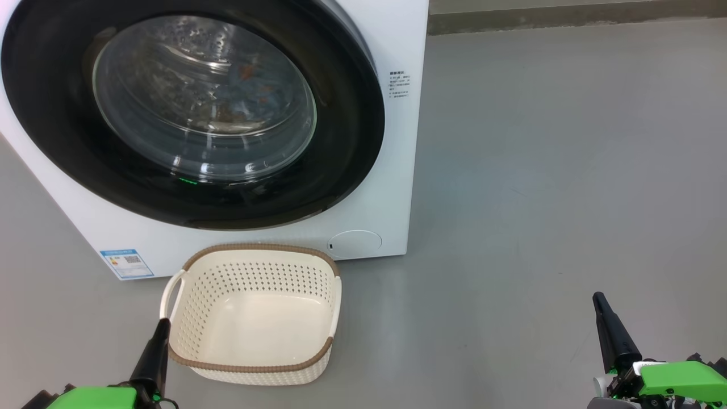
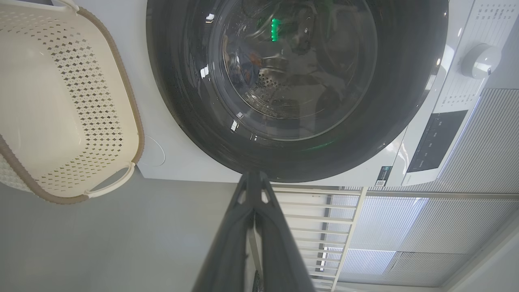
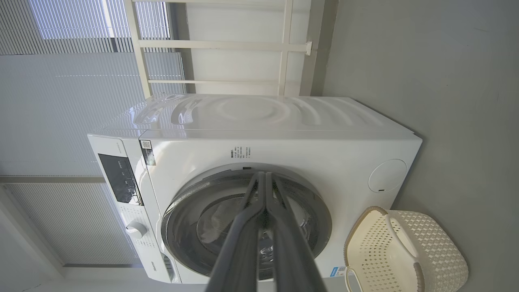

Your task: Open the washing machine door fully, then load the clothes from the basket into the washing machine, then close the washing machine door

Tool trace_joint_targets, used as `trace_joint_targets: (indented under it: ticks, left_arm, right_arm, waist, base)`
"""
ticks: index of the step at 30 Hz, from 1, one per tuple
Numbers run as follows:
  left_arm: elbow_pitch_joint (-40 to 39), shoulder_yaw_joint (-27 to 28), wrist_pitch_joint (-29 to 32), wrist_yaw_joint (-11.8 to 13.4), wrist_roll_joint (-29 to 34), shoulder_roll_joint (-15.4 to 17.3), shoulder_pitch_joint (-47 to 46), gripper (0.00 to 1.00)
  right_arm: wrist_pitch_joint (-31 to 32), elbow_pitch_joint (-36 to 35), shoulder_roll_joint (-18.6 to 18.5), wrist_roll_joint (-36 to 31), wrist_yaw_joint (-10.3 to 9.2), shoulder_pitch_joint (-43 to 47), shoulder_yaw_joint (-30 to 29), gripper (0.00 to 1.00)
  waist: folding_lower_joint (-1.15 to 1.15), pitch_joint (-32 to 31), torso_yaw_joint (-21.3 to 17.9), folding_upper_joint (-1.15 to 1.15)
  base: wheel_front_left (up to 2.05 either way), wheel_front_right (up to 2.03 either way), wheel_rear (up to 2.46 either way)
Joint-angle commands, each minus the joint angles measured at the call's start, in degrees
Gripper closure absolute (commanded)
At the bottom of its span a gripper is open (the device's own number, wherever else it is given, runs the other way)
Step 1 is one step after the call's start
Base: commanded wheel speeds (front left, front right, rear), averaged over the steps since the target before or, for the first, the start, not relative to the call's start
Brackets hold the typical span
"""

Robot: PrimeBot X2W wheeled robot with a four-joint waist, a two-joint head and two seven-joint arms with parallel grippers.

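On a bare grey floor (image 1: 539, 170), the white washing machine (image 1: 399, 170) stands with its black washing machine door (image 1: 352, 142) closed and the basket (image 1: 250, 368) just in front. The clothes (image 1: 247, 74) show dimly behind the glass. The left gripper (image 1: 163, 326) and right gripper (image 1: 599, 304) hover pinched together, holding nothing. The right wrist view takes in window blinds (image 3: 61, 101) and the control panel (image 3: 119, 178).

The robot's left gripper (image 1: 163, 325), at seven o'clock in the head view, and its right gripper (image 1: 598, 300), at five o'clock, each carry long, tapering matte-black fingers (image 1: 152, 355) above a bright green housing (image 1: 676, 376) with black fittings. In the left wrist view, small slotted cut-outs (image 2: 242, 197) pierce the dark grey finger ends. A pale part (image 1: 597, 386) sits beside the right housing.
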Motion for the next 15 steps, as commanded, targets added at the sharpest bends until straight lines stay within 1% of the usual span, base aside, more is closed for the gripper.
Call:
trace_joint_targets:
  ticks: [1,15]
  left_arm:
    - [-1.1,2.0,0.3,-0.1,-0.4,0.7,-2.3,1.00]
    - [-1.1,2.0,0.4,-0.1,-0.4,0.7,-2.3,1.00]
  right_arm:
    - [0.3,-1.6,-0.2,0.0,0.10,-2.5,1.1,1.00]
    - [0.4,-1.6,-0.2,0.0,0.10,-2.5,1.0,1.00]
  waist:
    - [0.00,0.0,0.0,0.00]
    - [0.00,0.0,0.0,0.00]
  base:
    - [0.00,0.00,0.00]
    - [0.00,0.00,0.00]
